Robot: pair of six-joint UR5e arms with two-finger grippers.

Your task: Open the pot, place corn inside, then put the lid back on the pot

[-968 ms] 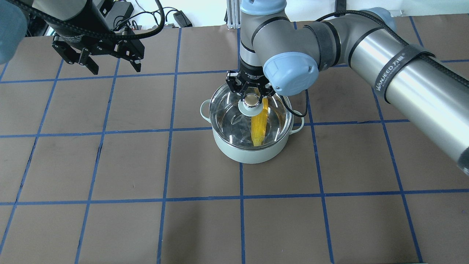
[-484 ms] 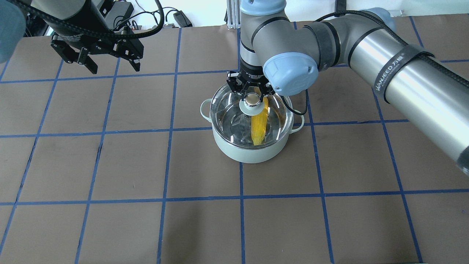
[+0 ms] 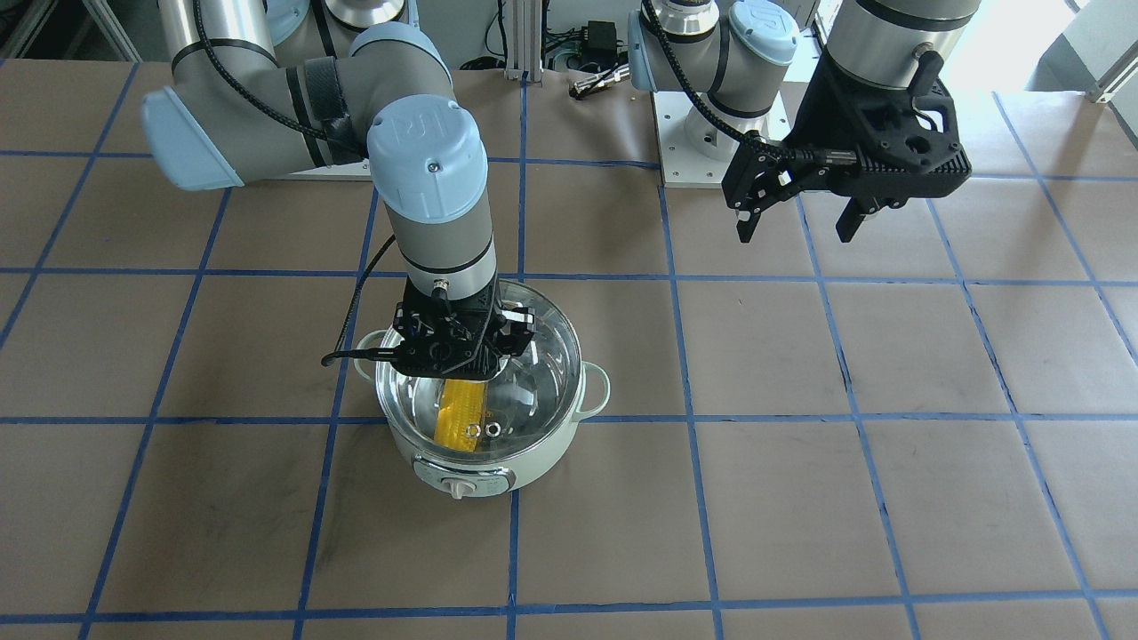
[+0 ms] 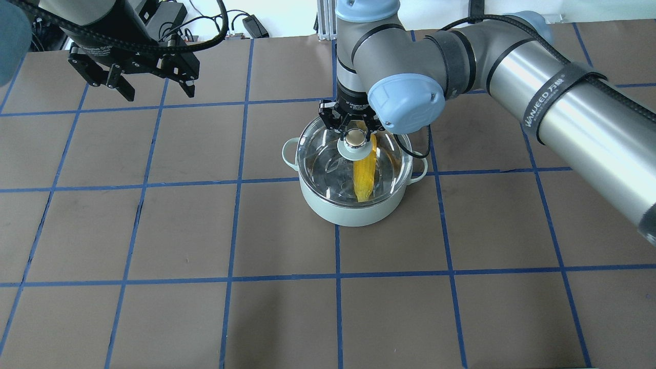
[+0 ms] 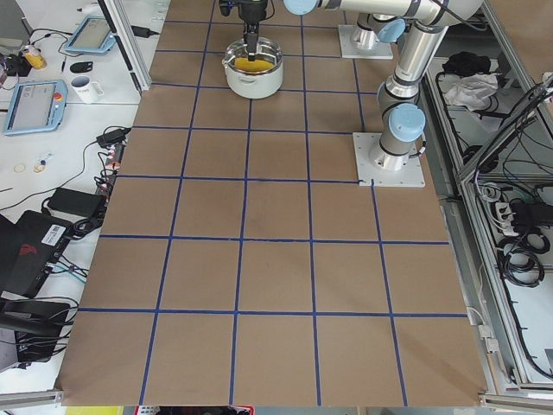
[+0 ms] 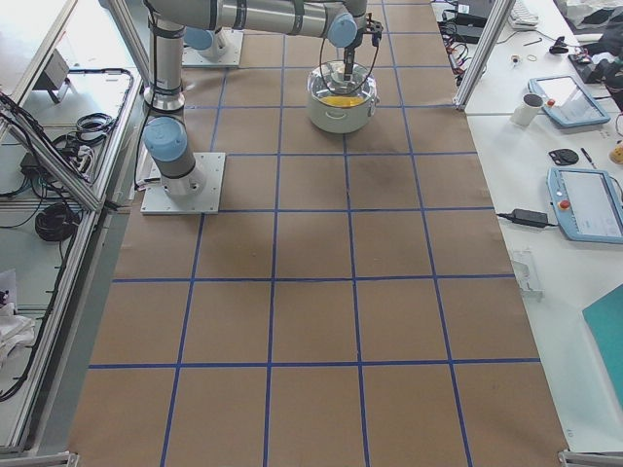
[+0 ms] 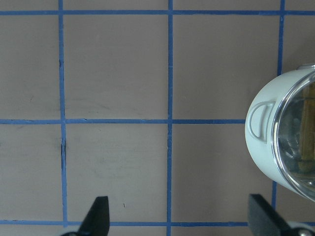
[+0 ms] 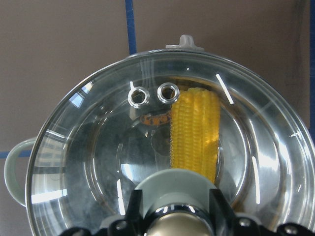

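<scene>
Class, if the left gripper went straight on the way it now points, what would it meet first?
Probably the table: the left gripper points roughly straight down, open, and the pot lies off to one side.

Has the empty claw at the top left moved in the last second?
Yes, slightly. The left gripper has drifted up and left in the overhead view, away from the blue tape line under its jaws.

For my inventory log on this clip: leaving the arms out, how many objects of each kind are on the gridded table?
pot: 1
glass lid, sitting on the pot: 1
corn cob, inside the pot under the lid: 1
Total: 3
</scene>
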